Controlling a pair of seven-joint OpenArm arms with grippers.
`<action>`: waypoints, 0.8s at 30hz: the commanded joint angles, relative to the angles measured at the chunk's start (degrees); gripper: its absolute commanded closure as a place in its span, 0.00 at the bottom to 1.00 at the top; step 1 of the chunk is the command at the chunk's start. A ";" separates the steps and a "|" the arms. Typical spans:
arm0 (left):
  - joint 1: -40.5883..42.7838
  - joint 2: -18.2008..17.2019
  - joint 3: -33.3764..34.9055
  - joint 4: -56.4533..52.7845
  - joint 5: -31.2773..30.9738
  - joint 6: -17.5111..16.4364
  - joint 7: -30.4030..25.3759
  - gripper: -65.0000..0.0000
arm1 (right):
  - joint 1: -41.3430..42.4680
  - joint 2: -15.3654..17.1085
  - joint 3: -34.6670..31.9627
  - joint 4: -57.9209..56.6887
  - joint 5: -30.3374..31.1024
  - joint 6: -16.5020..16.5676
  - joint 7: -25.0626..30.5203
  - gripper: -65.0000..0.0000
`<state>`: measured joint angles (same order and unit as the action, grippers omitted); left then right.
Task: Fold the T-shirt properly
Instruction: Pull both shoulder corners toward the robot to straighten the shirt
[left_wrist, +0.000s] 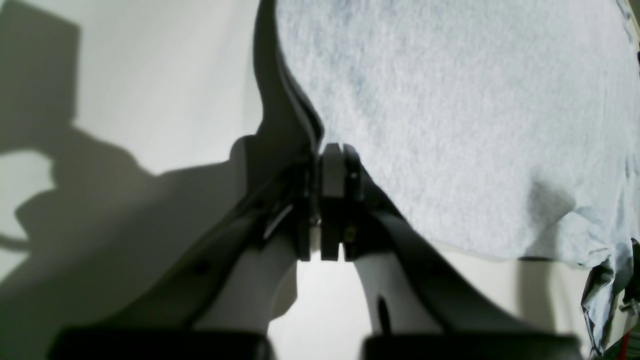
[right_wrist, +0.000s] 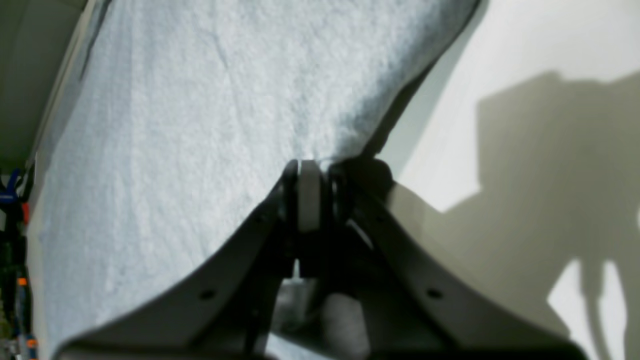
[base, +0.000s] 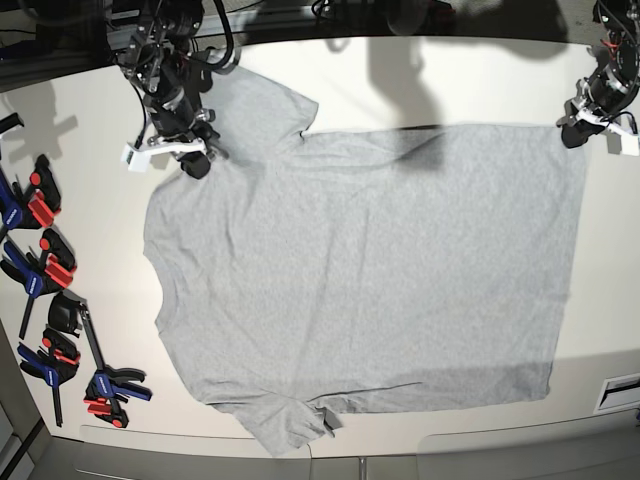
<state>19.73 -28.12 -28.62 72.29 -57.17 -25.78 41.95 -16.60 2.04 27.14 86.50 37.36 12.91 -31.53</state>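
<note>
The light grey T-shirt (base: 370, 270) is spread on the white table (base: 90, 180) with its far edge held up by both grippers, plain side up, collar to the left and hem to the right. My left gripper (base: 573, 132) is shut on the far hem corner at the top right. In the left wrist view the jaws (left_wrist: 331, 150) pinch the cloth edge (left_wrist: 450, 125). My right gripper (base: 196, 160) is shut on the shirt's far shoulder next to the sleeve (base: 262, 105). In the right wrist view it (right_wrist: 310, 167) grips the cloth (right_wrist: 200, 125). The near sleeve (base: 290, 425) is crumpled at the front edge.
Several blue, red and black clamps (base: 45, 275) lie along the table's left edge. A white fixture (base: 620, 392) sits at the front right edge. Arm bases and cables stand behind the table's far edge.
</note>
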 joint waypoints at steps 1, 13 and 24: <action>0.48 -0.98 -0.87 0.44 0.07 -0.02 0.24 1.00 | -1.07 0.35 0.76 1.79 0.07 0.26 -0.09 1.00; 13.88 -0.92 -8.79 12.59 -1.44 -1.97 0.63 1.00 | -14.97 0.33 6.16 15.21 0.50 1.88 -1.31 1.00; 26.25 4.07 -13.77 23.65 -1.46 -2.19 1.62 1.00 | -26.43 0.35 6.29 26.47 -1.88 1.86 -4.90 1.00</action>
<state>45.47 -23.14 -41.74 95.11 -58.00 -27.68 44.21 -42.76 1.89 33.15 111.77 35.14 14.57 -37.45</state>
